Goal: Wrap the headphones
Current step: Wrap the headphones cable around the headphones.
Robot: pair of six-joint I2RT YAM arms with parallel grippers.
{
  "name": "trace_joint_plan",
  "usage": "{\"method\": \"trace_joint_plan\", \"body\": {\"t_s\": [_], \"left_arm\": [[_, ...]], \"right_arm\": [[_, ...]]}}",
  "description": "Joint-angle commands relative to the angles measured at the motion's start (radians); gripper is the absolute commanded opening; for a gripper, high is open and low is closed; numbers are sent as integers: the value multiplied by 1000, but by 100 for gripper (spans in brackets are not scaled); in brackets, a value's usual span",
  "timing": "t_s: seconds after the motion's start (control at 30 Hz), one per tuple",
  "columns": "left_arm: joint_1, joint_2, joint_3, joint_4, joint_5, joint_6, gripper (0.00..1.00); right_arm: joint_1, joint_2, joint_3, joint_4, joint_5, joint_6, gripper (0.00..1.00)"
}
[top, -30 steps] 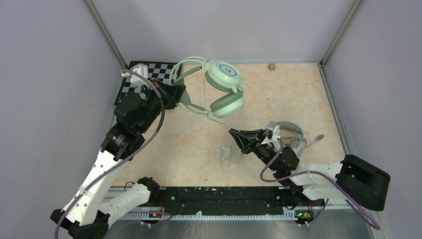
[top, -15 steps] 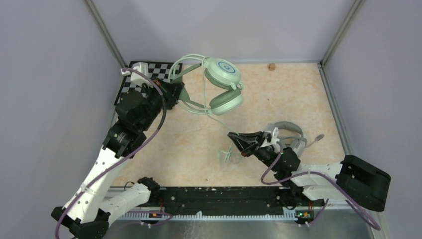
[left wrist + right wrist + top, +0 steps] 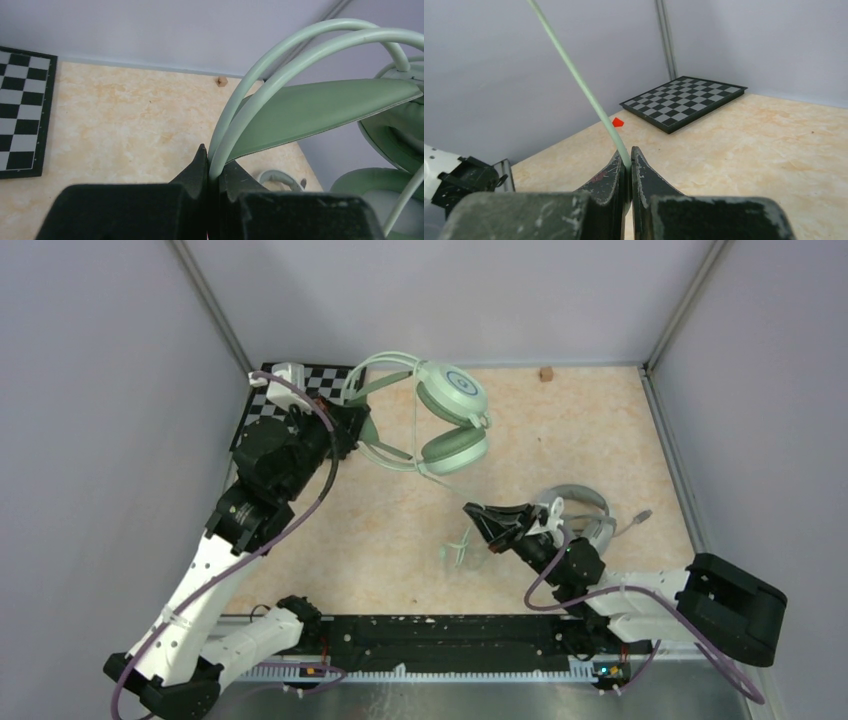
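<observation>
The mint-green headset [image 3: 448,418] hangs above the table at the back. My left gripper [image 3: 357,429] is shut on its headband; the left wrist view shows the pale band [image 3: 280,65] pinched between the jaws of the left gripper [image 3: 214,162]. Its pale-green cable [image 3: 452,486] runs down to my right gripper [image 3: 474,512], which is shut on it. In the right wrist view the cable [image 3: 584,85] rises from the jaws of the right gripper [image 3: 628,159]. Slack cable [image 3: 456,548] loops on the table. The white headset [image 3: 583,512] lies behind the right gripper, partly hidden.
A checkerboard [image 3: 300,390] lies at the back left, partly under the left arm. A small brown block [image 3: 546,373] sits at the back wall. A small red piece [image 3: 617,122] lies on the table in the right wrist view. Walls close three sides.
The left gripper has barely moved the mint-green headset. The right gripper dipped a little toward the near side with the cable, then edged back. Both grips held.
</observation>
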Motion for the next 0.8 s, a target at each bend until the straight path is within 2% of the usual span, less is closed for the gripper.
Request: {"method": "trace_joint_plan", "body": {"t_s": [0.0, 0.07, 0.2, 0.4, 0.53, 0.63, 0.77], "left_arm": [[-1, -33, 87, 94, 223, 25, 0], [-1, -33, 85, 77, 347, 25, 0], [-1, -42, 64, 60, 612, 43, 0], [0, -41, 73, -14, 697, 99, 0], [-1, -11, 79, -77, 900, 258, 0], [-1, 18, 104, -199, 881, 452, 0], [0, 78, 150, -315, 842, 647, 0]], "right_arm": [[-43, -26, 49, -97, 49, -18, 0], [-52, -23, 88, -149, 34, -19, 0], [-102, -1, 115, -133, -16, 37, 0], [-137, 21, 173, -160, -102, 71, 0], [-204, 3, 184, -172, -177, 154, 0], [-291, -50, 220, -289, -265, 235, 0], [-336, -114, 281, -466, -346, 253, 0]]}}
